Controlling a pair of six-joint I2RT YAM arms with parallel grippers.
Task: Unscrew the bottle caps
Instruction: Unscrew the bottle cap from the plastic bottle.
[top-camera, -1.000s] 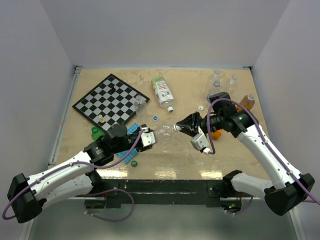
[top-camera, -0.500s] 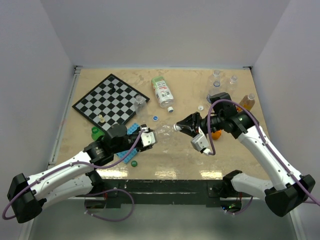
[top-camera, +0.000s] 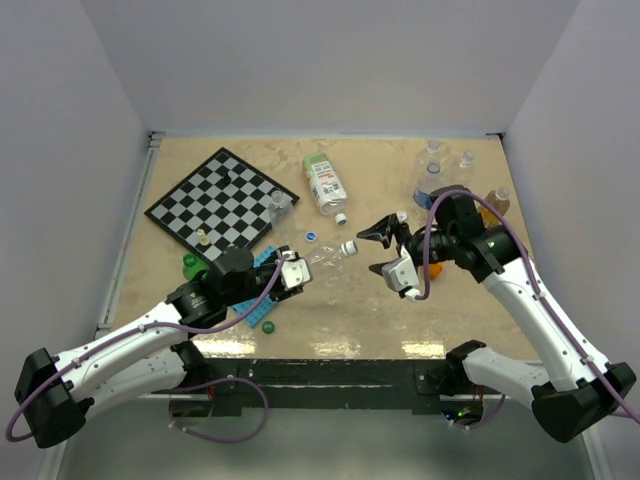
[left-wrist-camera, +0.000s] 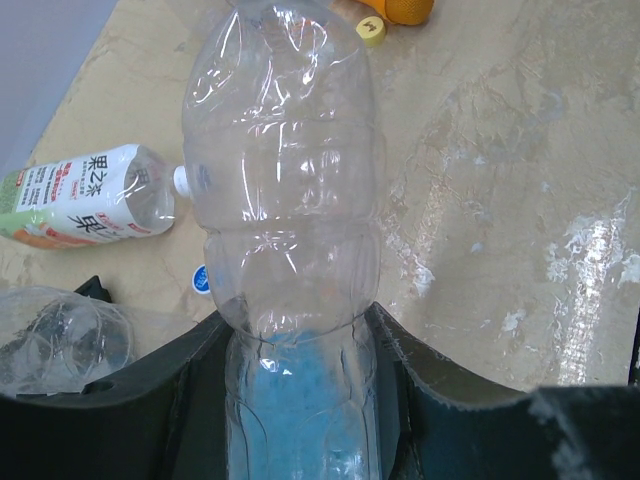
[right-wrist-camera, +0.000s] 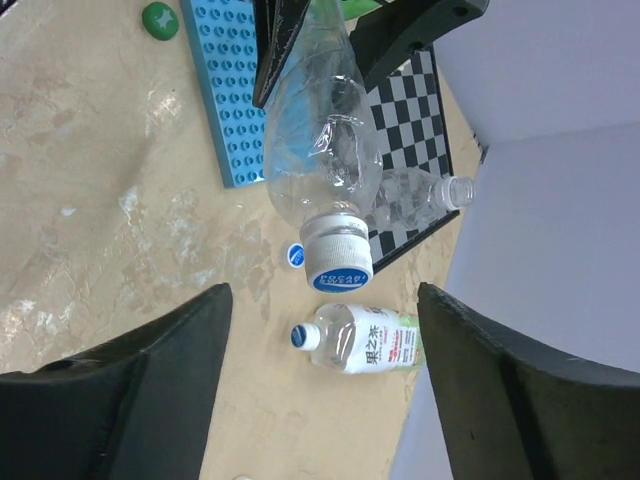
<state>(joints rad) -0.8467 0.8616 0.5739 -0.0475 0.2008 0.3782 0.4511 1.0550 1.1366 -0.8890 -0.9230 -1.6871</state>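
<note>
While the left gripper (top-camera: 290, 272) clamps the clear bottle (left-wrist-camera: 285, 180) round its lower body, the white, blue-topped cap (right-wrist-camera: 338, 262) sits on the neck, pointing to 3 o'clock in the top view. Right gripper (top-camera: 383, 250): fingers spread wide, holding nothing, just off the cap at its 3 o'clock.

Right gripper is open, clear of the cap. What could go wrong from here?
1. The thin clear bottle looks creased in the left gripper; it may twist or slip once the cap is turned.
2. The open right gripper sits short of the cap; closing there could miss it.
</note>
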